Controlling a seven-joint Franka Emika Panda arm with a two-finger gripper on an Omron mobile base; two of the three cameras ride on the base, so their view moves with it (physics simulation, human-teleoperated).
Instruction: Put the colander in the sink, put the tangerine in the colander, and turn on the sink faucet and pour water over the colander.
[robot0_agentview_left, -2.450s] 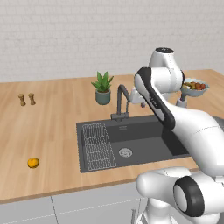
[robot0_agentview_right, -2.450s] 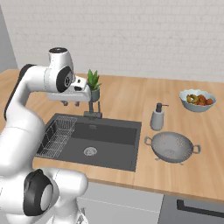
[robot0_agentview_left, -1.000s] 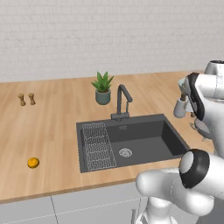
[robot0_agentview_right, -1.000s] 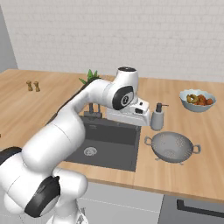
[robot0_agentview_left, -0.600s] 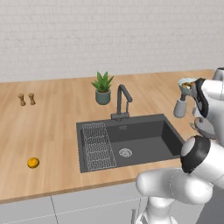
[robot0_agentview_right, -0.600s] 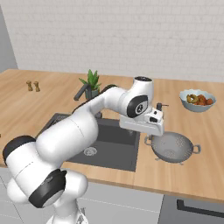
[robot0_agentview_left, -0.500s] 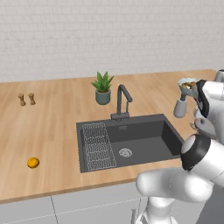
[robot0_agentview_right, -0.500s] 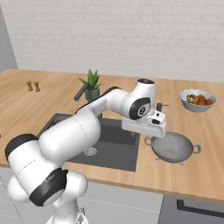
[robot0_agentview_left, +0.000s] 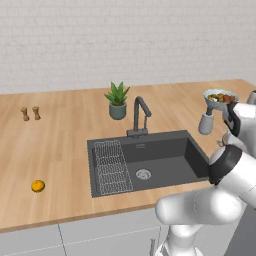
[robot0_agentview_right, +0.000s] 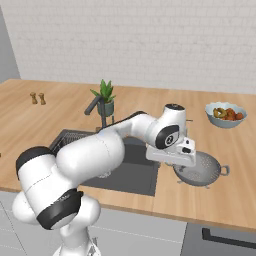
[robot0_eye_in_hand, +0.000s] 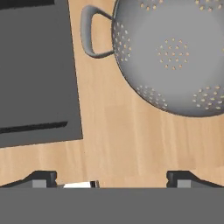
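The gripper (robot0_eye_in_hand: 111, 177) stands spread wide, its two dark tips far apart at the bottom of the hand view, with bare wood between them; it holds nothing and touches nothing. In the right base view the hand (robot0_agentview_right: 172, 152) hangs over the counter (robot0_agentview_right: 235, 195) between the sink (robot0_agentview_right: 130, 172) and the colander (robot0_agentview_right: 202, 170), just beside the colander's near rim.

By size, the wooden counter comes first, running across the whole width under a pale brick wall (robot0_agentview_left: 125, 40). Set into it is the dark grey sink, whose wire rack (robot0_agentview_left: 112, 167) lies along its 9 o'clock side and whose round drain (robot0_agentview_left: 143, 174) sits near the middle. The sink faucet (robot0_agentview_left: 140, 116) rises at the basin's 12 o'clock edge, and a potted plant (robot0_agentview_left: 117, 101) stands just beyond it toward 11 o'clock.

The colander rests upright on the counter at the sink's 3 o'clock side; in the hand view it lies at 1 o'clock, one loop handle (robot0_eye_in_hand: 89, 33) pointing toward the basin edge. A pale blue fruit bowl (robot0_agentview_right: 226, 114) sits at 1 o'clock from the colander, well apart. A small dispenser bottle (robot0_agentview_left: 206, 122) stands near the sink's far right corner.

The tangerine (robot0_agentview_left: 38, 186) lies alone on the counter at 9 o'clock from the sink, well apart. Two small shakers (robot0_agentview_left: 30, 113) stand side by side near the wall at 10 o'clock.
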